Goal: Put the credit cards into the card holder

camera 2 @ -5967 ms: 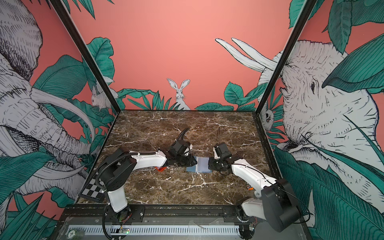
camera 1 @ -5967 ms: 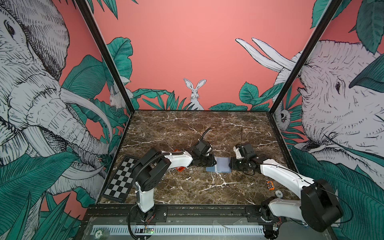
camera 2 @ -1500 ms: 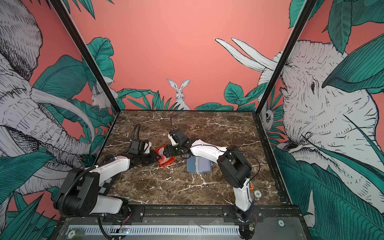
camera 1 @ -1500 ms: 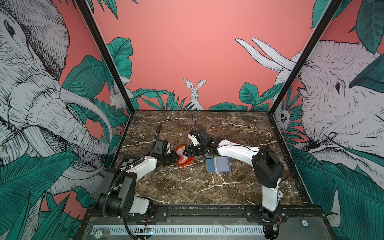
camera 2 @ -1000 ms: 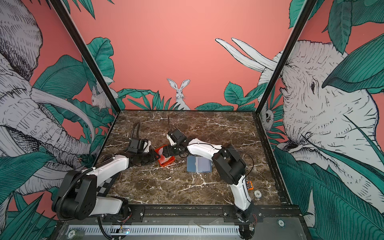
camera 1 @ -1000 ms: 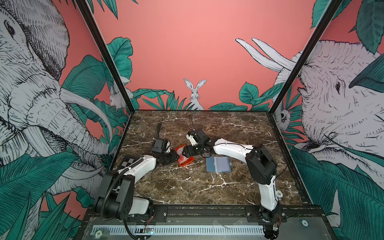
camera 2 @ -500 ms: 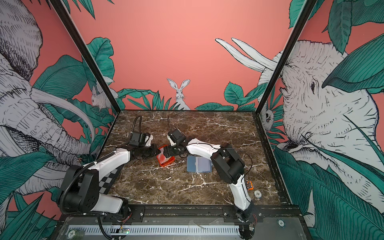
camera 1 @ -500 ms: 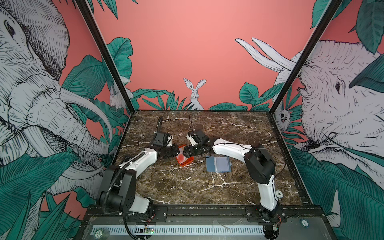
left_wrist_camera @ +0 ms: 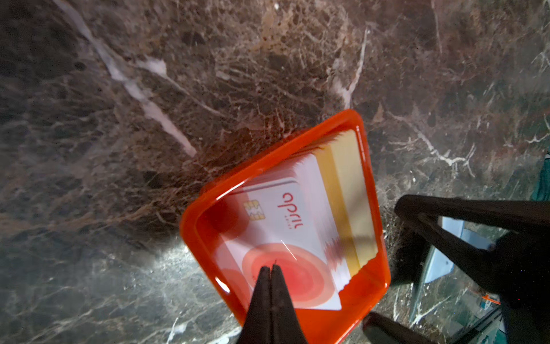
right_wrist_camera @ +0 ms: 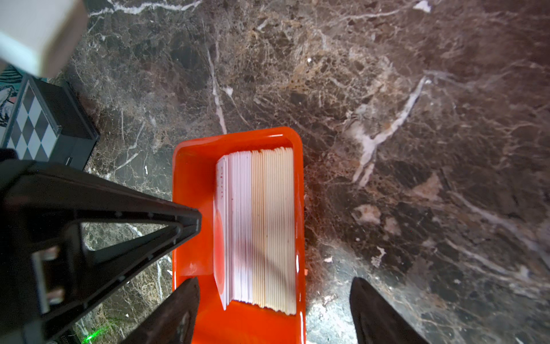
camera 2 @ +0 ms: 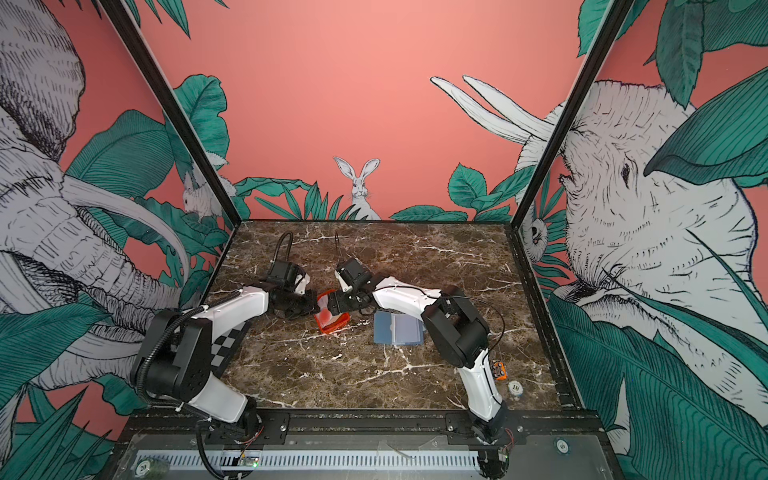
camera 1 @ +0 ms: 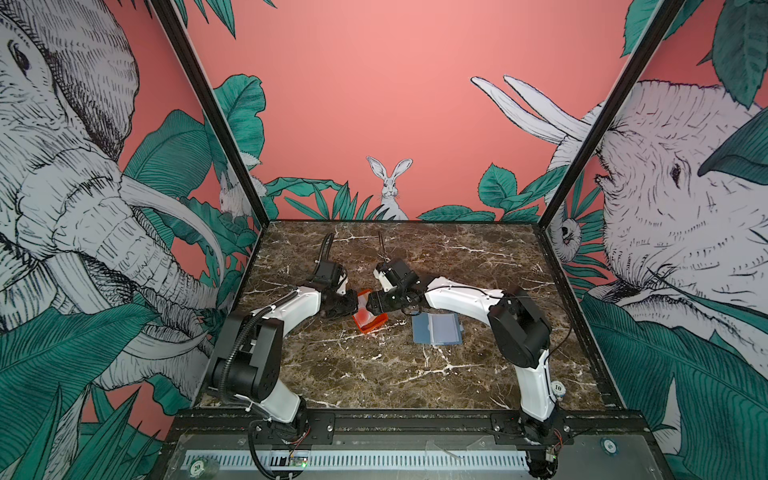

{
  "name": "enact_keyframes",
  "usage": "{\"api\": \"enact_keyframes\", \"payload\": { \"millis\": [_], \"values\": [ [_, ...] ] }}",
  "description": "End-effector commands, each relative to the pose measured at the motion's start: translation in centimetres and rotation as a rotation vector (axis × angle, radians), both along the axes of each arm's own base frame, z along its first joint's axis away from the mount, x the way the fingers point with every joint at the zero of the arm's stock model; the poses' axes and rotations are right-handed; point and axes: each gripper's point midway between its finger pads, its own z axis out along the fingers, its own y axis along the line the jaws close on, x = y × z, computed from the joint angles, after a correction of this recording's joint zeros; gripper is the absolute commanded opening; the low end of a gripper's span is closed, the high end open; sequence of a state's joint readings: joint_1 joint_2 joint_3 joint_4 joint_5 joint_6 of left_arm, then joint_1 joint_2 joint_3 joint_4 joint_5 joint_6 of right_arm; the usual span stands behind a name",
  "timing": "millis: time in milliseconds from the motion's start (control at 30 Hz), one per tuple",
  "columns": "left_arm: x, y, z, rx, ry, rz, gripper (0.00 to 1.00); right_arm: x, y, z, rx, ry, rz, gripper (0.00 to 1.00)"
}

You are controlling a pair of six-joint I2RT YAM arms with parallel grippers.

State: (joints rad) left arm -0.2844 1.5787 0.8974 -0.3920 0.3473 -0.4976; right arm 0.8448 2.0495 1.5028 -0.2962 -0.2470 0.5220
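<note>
The credit cards point(left_wrist_camera: 297, 226) stand on edge as one pack inside the orange tray point(right_wrist_camera: 190, 178) on the bench point(camera 1: 374, 374). The front card faces the left end effector point(left_wrist_camera: 270, 269). Its jaws are together, with the tips at that face; whether a card is pinched I cannot tell. The right end effector point(right_wrist_camera: 273, 283) is spread wide across the tray's end and grips nothing. The card holder point(camera 1: 437, 328) lies open beside the tray, on the right arm's side.

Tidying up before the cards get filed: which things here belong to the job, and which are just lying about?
Job:
- credit cards, stacked in the orange tray
- card holder, open on the table

Lying about:
- checkerboard panel
- small orange gadget
- numbered white disc
</note>
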Motion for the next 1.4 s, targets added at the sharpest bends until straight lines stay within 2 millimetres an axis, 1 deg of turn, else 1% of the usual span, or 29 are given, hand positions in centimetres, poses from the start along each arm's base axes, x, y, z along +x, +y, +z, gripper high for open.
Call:
{"api": "enact_keyframes", "payload": {
  "millis": [0, 267, 633, 1000, 1167, 1267, 1367],
  "values": [
    [0.4, 0.0, 0.4, 0.01, -0.002, -0.019, 0.02, -0.2, 0.5, 0.1, 0.004, -0.006, 0.021, 0.79],
    [0.4, -0.9, -0.3, 0.015, 0.025, -0.044, 0.04, -0.3, 0.7, -0.2, 0.002, 0.006, 0.031, 0.78],
    [0.3, -2.7, -1.0, 0.007, 0.043, -0.075, 0.04, -0.5, 0.9, -1.0, -0.024, 0.013, 0.036, 0.78],
    [0.2, -4.0, -1.6, -0.021, 0.065, -0.09, 0.04, -0.1, 0.0, -2.3, -0.106, 0.011, 0.004, 0.74],
    [0.1, -4.3, -1.6, -0.033, 0.064, -0.092, 0.04, 0.1, -0.1, -2.4, -0.121, 0.006, -0.005, 0.68],
    [0.2, -4.7, -1.2, -0.06, 0.061, -0.094, 0.04, 0.2, 0.1, -2.4, -0.118, 0.008, -0.004, 0.68],
    [0.2, -4.9, -0.8, -0.075, 0.053, -0.096, 0.05, 0.5, -0.1, -2.6, -0.141, 0.002, -0.017, 0.67]
  ]
}}
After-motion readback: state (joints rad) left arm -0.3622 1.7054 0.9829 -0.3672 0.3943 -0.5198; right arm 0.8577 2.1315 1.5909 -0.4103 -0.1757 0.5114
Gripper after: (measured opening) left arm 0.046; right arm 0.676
